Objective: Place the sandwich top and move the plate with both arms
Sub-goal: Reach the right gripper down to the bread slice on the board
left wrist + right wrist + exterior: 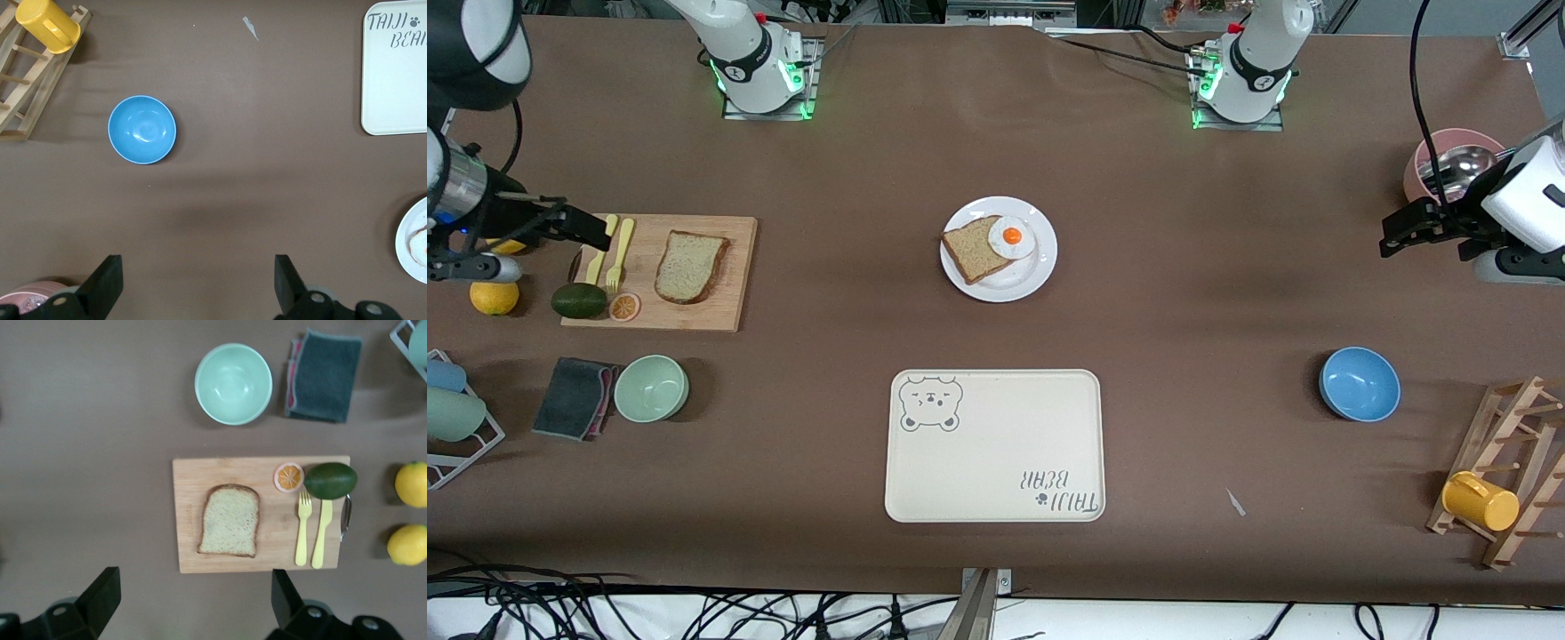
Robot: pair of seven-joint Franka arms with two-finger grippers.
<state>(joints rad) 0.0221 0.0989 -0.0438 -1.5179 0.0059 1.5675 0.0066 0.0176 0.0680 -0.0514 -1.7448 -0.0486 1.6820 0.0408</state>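
The sandwich top (pixel 690 266) lies on the cutting board (pixel 720 307), well apart from the plate (pixel 1040 262) toward the right arm's end, ready for pickup. Right gripper (pixel 583 233), released, hovers over the board's edge; left gripper (pixel 1400 233), released, waits over the table's opposite end.

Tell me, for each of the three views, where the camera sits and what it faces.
Front view: high across the table, facing both arm bases; shows the left gripper and the right gripper, both open in the air.
Left wrist view: on the left wrist, looking down on the blue bowl; the gripper's own fingertips show.
Right wrist view: on the right wrist, looking down on the sandwich top on the cutting board; its fingertips show.
Shared: front and left wrist views both show the plate and tray.
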